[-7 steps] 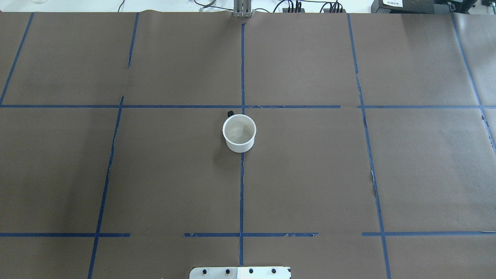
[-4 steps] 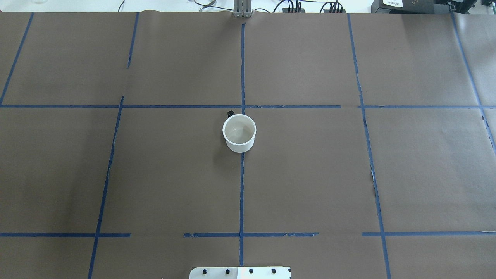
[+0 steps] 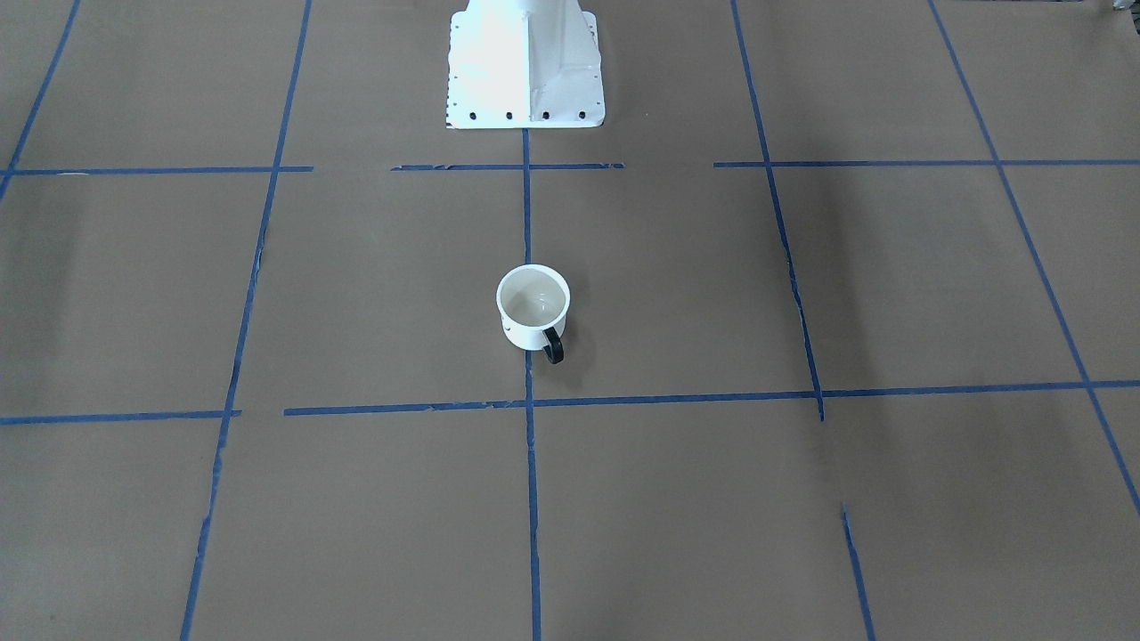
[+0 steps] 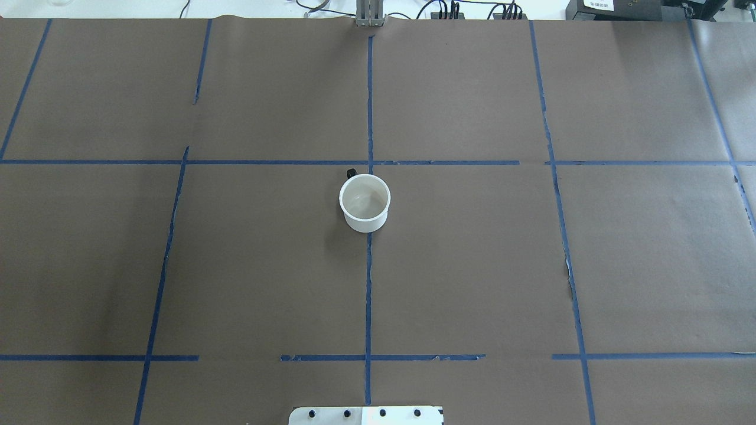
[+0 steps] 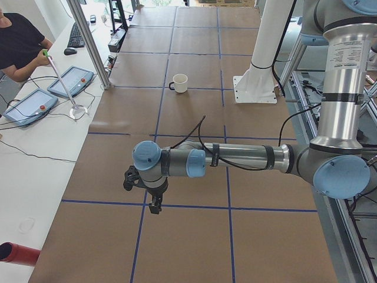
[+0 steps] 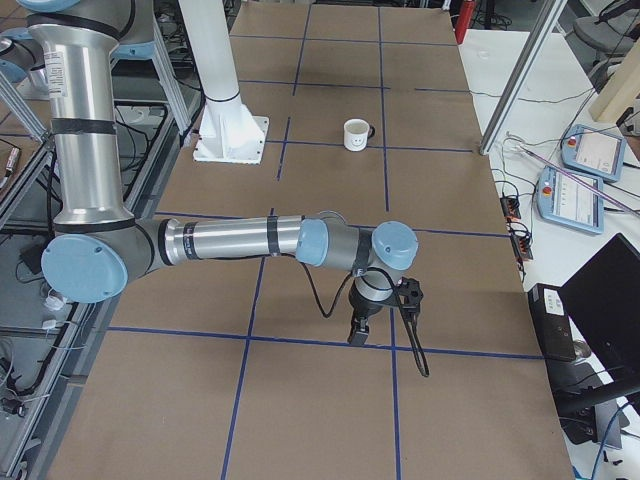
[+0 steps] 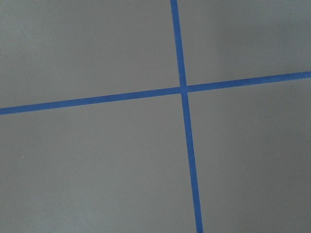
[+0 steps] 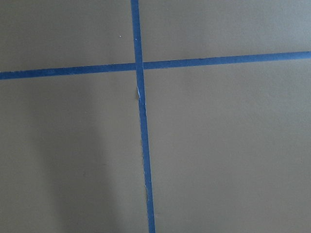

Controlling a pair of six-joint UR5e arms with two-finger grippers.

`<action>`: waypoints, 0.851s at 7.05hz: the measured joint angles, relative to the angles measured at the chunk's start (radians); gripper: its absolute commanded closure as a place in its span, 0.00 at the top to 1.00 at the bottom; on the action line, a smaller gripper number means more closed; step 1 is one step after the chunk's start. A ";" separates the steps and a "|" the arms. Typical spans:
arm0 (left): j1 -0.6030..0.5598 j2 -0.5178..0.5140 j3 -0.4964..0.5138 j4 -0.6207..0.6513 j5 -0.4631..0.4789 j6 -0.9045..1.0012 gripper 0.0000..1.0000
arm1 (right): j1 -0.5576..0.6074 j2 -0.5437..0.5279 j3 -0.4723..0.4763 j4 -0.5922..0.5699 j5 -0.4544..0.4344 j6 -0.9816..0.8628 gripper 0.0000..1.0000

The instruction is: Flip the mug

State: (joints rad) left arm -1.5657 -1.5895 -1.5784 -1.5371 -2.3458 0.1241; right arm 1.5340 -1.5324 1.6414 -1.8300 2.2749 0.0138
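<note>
Surface: brown paper-covered table [image 4: 472,265] marked into squares by blue tape lines [image 4: 368,283]; the robot's white metal base plate [image 3: 525,62] stands at the table's edge.
Mug: small white cylindrical mug [image 4: 365,203] stands upright, mouth up, pale inside showing, on the middle tape line just short of a crossing.
Handle: black loop handle [image 3: 554,345] points away from the robot's base, toward the operators' side.
Left gripper: black two-finger left gripper [image 5: 154,207] hangs fingers-down over the paper near the table's left end, above a tape crossing, touching nothing.
Right gripper: black two-finger right gripper [image 6: 357,335] hangs the same way near the table's right end, with nothing between its fingers.
Finger state: both grippers show only in the side views, so whether the fingers are spread or pressed together cannot be told.
Mug relative to fingers: well apart from both pairs of fingers, roughly between them along the table; in each side view the mug [image 5: 179,83] [image 6: 355,134] sits far beyond the near gripper.
Wrist views: each shows only paper and a tape crossing.
Background: person in a dark shirt [image 5: 17,41] at the side bench.
</note>
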 measured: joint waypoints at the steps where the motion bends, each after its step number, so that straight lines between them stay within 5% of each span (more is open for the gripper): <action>1: -0.001 0.000 -0.001 0.000 0.000 0.000 1.00 | 0.000 0.000 0.000 0.000 0.000 0.000 1.00; 6: -0.002 0.002 -0.009 0.001 0.002 -0.001 1.00 | 0.000 0.000 0.000 0.000 0.000 0.000 1.00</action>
State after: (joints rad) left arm -1.5677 -1.5877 -1.5876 -1.5357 -2.3439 0.1227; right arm 1.5340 -1.5324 1.6414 -1.8300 2.2749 0.0138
